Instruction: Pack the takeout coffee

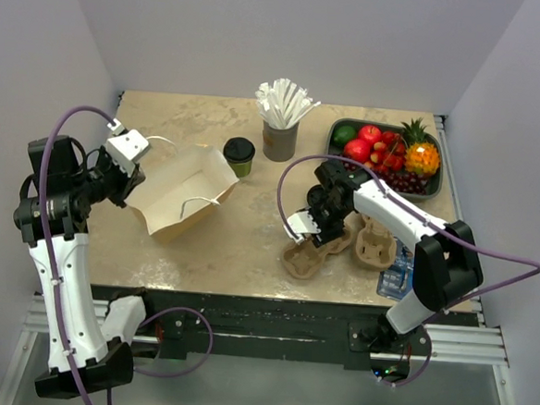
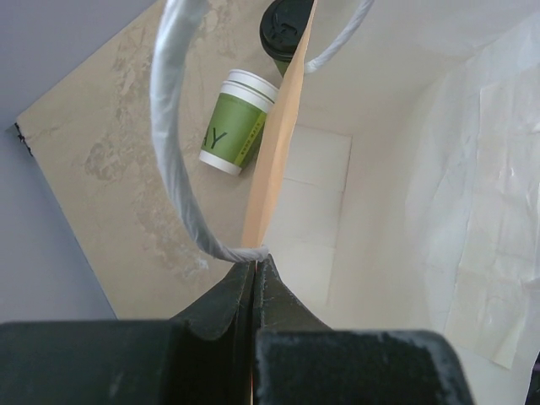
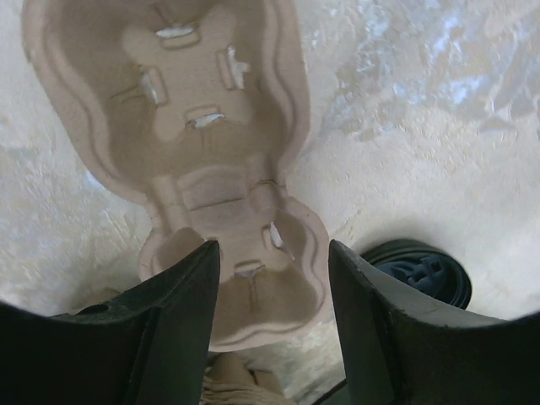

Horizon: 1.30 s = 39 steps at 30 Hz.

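Packing has hardly begun. From above, the takeout coffee (image 1: 239,156) stands upright on the worktop (image 1: 248,257). It is outside the paper bag (image 1: 182,195), just past the bag's far right corner. I can see nothing in the bag. The left end effector (image 1: 135,167) is at the bag's left edge, well apart from the coffee. The right end effector (image 1: 305,225) hangs over a cardboard cup carrier (image 1: 305,258) near the front. The coffee is behind it and to its left, not touching. A grey cup of straws (image 1: 279,134) stands beside the coffee.

From the left wrist, the left end effector is pressed together. It pinches the top edge of the bag's wall, right where the white handle (image 2: 173,126) joins. The bag looks white and bare inside. The coffee's black lid peeks out at the top, past the wall and far from the fingers. Nearer, a green cup (image 2: 234,125) with no lid that I can see is outside the wall too.

From the right wrist, the right end effector is spread, with one finger on each side of the carrier's near end. I cannot tell if they touch it. The coffee does not show here.

I think all the real work is left: the coffee has to get picked up and go into the bag, maybe in the carrier
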Motion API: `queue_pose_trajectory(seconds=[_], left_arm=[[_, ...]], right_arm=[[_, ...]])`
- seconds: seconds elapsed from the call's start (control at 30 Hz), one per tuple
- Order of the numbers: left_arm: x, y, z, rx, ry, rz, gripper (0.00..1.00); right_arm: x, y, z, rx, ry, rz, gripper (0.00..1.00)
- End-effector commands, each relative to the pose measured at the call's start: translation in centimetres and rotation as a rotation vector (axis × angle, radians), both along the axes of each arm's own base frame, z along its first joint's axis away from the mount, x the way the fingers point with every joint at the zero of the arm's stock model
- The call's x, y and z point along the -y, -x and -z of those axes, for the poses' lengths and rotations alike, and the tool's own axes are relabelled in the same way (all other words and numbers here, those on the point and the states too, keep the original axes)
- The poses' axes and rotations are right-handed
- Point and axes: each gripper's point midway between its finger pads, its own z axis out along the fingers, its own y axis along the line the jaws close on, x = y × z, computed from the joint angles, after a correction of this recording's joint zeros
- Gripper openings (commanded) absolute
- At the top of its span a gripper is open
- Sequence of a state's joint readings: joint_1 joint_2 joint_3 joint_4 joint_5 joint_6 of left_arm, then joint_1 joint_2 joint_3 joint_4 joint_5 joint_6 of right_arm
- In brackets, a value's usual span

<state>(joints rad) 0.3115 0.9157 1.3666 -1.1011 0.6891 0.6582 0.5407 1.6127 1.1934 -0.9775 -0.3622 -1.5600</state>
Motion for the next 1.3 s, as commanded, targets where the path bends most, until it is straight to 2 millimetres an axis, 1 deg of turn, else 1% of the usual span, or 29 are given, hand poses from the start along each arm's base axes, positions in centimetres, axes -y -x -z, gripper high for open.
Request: queue_pose_trajectory(seconds=[0.0,0.2,0.3,0.4,0.57,0.9,1.1,1.2,1.27], left_arm=[[-0.1,0.5,-0.3,0.017,-0.030,0.001,0.00],[-0.2,0.3,-0.3,0.023,-0.027,-0.014,0.00],[-0.3,0.2,-0.1,0.018,-0.027,-0.017,0.00],[-0.3,0.2,-0.1,0.017,-0.024,-0.019,0.00],[-0.4,0.2,-0.1,0.018,-0.027,-0.018,0.00],[-0.3,0.2,-0.1,0.019,-0.026,-0.016,0.00],[-0.3,0.1,-0.1,0.021,-0.023,-0.018,0.00],[-0.3,0.1,-0.1,0.023,-0.024,-0.018,0.00],[-0.3,0.0,0.0,0.021,-0.021,-0.018,0.00]], right_arm=[[-0.4,1.5,-0.2,0.006,-0.019,-0.205,0.57],[-0.3,2.8,0.5,-0.041,0.004,-0.249,0.56],[-0.1,3.5,1.2,-0.064,0.029,-0.258,0.59],[-0.2,4.0,1.8,-0.083,0.046,-0.250,0.59],[-0.6,3.7,2.5,-0.074,0.049,-0.235,0.57],[-0.1,3.3,3.4,-0.069,0.089,-0.216,0.49],[0.4,3.7,3.8,-0.083,0.111,-0.219,0.50],[0.4,3.8,4.1,-0.089,0.118,-0.215,0.47],[0.3,3.8,4.3,-0.086,0.116,-0.209,0.43]])
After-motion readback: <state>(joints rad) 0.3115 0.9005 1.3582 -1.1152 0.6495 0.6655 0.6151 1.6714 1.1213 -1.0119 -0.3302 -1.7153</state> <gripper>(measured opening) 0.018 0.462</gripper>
